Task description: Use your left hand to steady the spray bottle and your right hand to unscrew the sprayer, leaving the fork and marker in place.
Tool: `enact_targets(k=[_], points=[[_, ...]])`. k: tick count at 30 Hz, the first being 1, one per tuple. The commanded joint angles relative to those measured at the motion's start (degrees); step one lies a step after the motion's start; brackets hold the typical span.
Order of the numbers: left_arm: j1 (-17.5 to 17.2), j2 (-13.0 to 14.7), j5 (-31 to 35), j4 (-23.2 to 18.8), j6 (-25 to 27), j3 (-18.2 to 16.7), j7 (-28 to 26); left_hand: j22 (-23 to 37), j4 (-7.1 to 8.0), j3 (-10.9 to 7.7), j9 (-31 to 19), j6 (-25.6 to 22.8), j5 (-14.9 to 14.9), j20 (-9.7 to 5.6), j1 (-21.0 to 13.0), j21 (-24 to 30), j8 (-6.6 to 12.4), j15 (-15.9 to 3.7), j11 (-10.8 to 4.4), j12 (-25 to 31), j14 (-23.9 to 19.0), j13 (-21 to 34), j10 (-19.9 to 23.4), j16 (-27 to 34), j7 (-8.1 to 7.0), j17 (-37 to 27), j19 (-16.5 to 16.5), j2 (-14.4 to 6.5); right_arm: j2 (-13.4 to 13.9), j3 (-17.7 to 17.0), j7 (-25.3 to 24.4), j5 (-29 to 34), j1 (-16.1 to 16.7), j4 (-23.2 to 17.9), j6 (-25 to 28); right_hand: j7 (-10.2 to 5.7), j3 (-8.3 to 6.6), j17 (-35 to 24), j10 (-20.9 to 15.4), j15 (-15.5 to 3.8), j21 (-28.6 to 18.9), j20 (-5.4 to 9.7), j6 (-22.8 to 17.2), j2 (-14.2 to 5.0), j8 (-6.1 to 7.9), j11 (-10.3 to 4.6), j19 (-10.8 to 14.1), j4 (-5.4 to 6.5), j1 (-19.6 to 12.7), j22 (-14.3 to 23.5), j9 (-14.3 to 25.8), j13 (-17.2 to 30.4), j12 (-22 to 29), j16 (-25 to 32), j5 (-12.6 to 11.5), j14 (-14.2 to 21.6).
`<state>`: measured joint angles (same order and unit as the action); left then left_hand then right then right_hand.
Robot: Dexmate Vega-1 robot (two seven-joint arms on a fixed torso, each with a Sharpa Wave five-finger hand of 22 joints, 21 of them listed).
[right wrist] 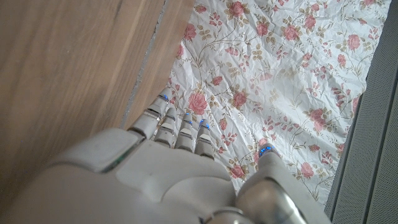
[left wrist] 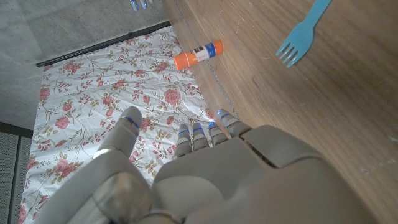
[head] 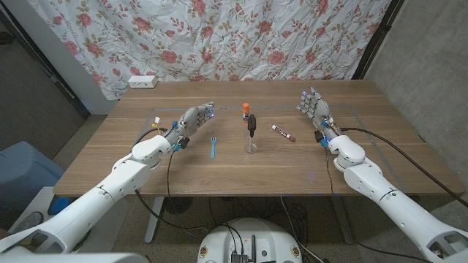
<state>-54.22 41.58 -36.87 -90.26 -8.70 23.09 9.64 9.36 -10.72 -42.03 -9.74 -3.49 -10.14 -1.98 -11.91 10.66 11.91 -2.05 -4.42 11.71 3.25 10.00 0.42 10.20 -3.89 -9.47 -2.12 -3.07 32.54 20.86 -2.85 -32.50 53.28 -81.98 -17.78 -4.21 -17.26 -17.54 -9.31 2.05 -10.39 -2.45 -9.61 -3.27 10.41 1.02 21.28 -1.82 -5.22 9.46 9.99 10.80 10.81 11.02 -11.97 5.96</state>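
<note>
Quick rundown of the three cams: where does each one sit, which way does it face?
Head view: on the robot's head, looking down over both arms at the table; spray bottle mid-table, left hand and right hand either side.
Left wrist view: behind the left hand, facing the fork and floral cloth.
Right wrist view: behind the right hand, facing the cloth.
Shared: the fork, head and left wrist.

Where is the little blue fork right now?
In the head view, the blue fork lies on the table between the left hand and the spray bottle.
</note>
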Motion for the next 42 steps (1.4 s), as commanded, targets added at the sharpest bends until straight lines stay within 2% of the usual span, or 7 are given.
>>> enact_targets(k=[1, 6, 11, 17, 24, 33, 42], points=[[-2.2, 2.9, 0.2, -2.8, 0.7, -0.4, 0.8, 0.2, -0.45, -0.35, -0.3, -1.7, -0.2, -1.68, -2.6, 0.1, 0.53, -2.67, -0.70, 0.2, -0.9, 0.3, 0.9, 0.3, -3.30, -0.2, -1.1, 1.2, -1.0, 0.6, 1.3, 0.0, -1.5, 2.6, -1.2, 0.02, -0.51, 0.0, -0.4, -0.10, -0.3, 0.49, -0.6, 0.04, 0.40, 0.20, 0.2, -0.03, 0.1, 0.1, 0.2, 0.1, 0.3, 0.3, -0.5, 0.2], [-2.0, 3.3, 0.8, -2.8, 0.6, -0.2, 1.3, 0.1, -0.47, -0.51, -0.3, -2.4, -0.3, -2.12, -4.1, 0.3, 0.55, -3.39, -1.59, 0.4, -1.9, 0.2, 2.0, 0.4, -2.91, -0.2, -2.1, 1.9, -0.9, 0.7, 1.3, 0.2, -1.8, 2.9, -0.9, 0.03, -0.56, 0.1, -0.5, -0.09, -0.3, 0.52, -0.6, 0.02, 0.39, 0.24, 0.2, -0.11, 0.0, 0.1, 0.2, 0.1, 0.3, 0.3, -0.5, 0.2], [-1.0, 3.6, 1.3, -2.6, 0.9, 0.5, 2.7, 0.1, -0.49, -0.59, -0.3, -1.9, -0.3, -2.67, -5.6, 0.2, 0.18, -3.64, -1.83, 0.2, -2.6, 0.2, 2.3, 0.4, -1.31, -0.2, -2.6, 2.9, -0.5, 0.6, 1.5, 0.1, -1.9, 2.8, -0.4, 0.09, -0.60, 0.2, -0.5, -0.10, -0.3, 0.54, -0.5, 0.02, 0.34, 0.30, 0.3, -0.18, 0.0, 0.1, 0.2, 0.1, 0.3, 0.3, -0.5, 0.2], [-0.5, 3.7, 1.6, -3.1, 1.3, 1.1, 3.3, 0.1, -0.49, -0.73, -0.3, -1.5, -0.4, -2.77, -7.0, 0.2, -0.09, -2.74, -1.61, 0.2, -3.5, 0.2, 2.7, 0.5, 0.25, -0.2, -3.2, 3.7, 0.3, 0.8, 2.0, 0.6, -2.1, 2.8, 0.0, 0.11, -0.64, 0.3, -0.4, -0.07, -0.3, 0.56, -0.4, 0.00, 0.30, 0.35, 0.3, -0.25, 0.0, 0.1, 0.2, 0.1, 0.3, 0.3, -0.5, 0.2], [0.1, 3.6, 1.9, -3.0, 0.8, 2.0, 5.2, 0.1, -0.48, -0.95, -0.3, -1.2, -0.5, -3.81, -8.9, 0.1, -0.29, -3.01, -1.72, -0.1, -3.9, 0.2, 2.7, 0.3, 0.39, -0.2, -3.8, 4.8, 0.8, 0.8, 2.6, 0.5, -2.2, 2.9, 0.1, 0.13, -0.67, 0.5, -0.4, 0.08, -0.3, 0.54, -0.3, -0.01, 0.28, 0.30, 0.2, -0.33, 0.1, 0.1, 0.2, 0.1, 0.3, 0.4, -0.5, 0.2], [-0.6, 4.2, 2.7, -4.2, 0.0, 2.5, 5.9, 0.0, -0.46, -1.19, -0.3, 0.3, -0.4, -3.85, -10.7, -0.2, -0.81, -2.55, -1.64, -0.6, -3.4, 0.2, 1.8, -0.1, 0.47, -0.2, -3.6, 5.8, 1.2, 0.6, 3.3, 0.4, -2.4, 3.1, -0.1, 0.08, -0.70, 0.7, -0.4, 0.11, -0.3, 0.54, -0.3, 0.00, 0.26, 0.34, 0.2, -0.43, 0.2, 0.1, 0.2, 0.1, 0.3, 0.4, -0.4, 0.3], [-1.6, 5.4, 3.8, -6.2, 0.1, 3.2, 6.2, 0.1, -0.37, -1.80, -0.3, 3.5, -0.1, -4.32, -14.3, -0.6, -1.37, -2.06, -1.71, -1.4, -0.5, 0.2, -1.1, -0.6, 0.18, -0.2, -2.0, 7.4, 1.7, 0.2, 3.2, 0.0, -1.6, 2.6, -0.2, 0.10, -0.73, 0.9, -0.3, 0.22, -0.3, 0.53, -0.1, 0.01, 0.21, 0.37, 0.2, -0.51, 0.3, 0.1, 0.2, 0.1, 0.3, 0.4, -0.4, 0.3]])
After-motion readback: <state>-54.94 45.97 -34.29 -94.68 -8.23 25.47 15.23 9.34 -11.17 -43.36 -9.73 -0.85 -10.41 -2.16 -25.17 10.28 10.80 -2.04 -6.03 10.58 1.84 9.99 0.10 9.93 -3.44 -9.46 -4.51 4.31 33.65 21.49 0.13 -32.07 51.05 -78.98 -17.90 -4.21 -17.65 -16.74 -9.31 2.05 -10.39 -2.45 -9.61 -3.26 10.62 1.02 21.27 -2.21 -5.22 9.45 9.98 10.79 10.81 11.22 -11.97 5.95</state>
